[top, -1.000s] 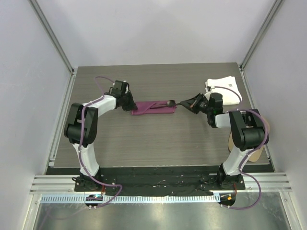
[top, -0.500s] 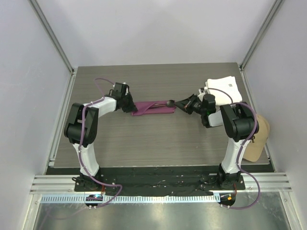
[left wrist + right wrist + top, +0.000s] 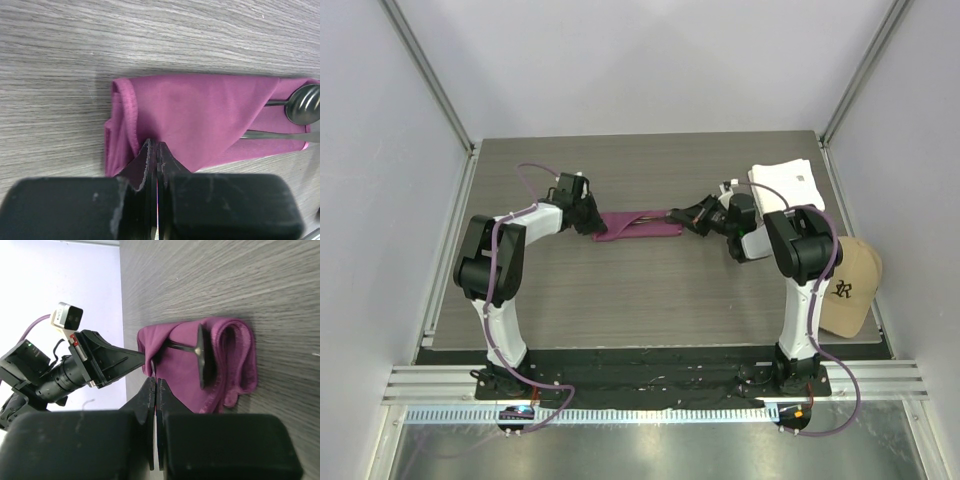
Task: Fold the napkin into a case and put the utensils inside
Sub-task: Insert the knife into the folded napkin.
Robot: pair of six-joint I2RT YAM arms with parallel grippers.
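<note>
Although the dark wood-grain table (image 3: 650, 300) is wide, the work sits in one line on it. The case (image 3: 642, 225), a long flat magenta pouch, lies with its long axis left to right and one arm at each end. Well to the right of the case are a tan cap (image 3: 848, 290) and a folded white cloth (image 3: 790, 187); neither touches it.

The left gripper (image 3: 156, 152) is at the case's left end, its fingers pressed together on a fold of the cloth's near edge. The right gripper (image 3: 154, 382) is at the case's right end, where the mouth opens, so the right arm is the nearer one for loading. Its fingers are pressed together too, tips at the cloth's edge; whether a thin handle sits between them I cannot tell.

The spoon (image 3: 303, 103) lies along the case's axis, handle under the flap, round head showing at the mouth. A second utensil (image 3: 272, 134) lies just beside it and parallel, running out toward the right gripper. By my judgement the coming move is a leftward push along that axis, into the case.
</note>
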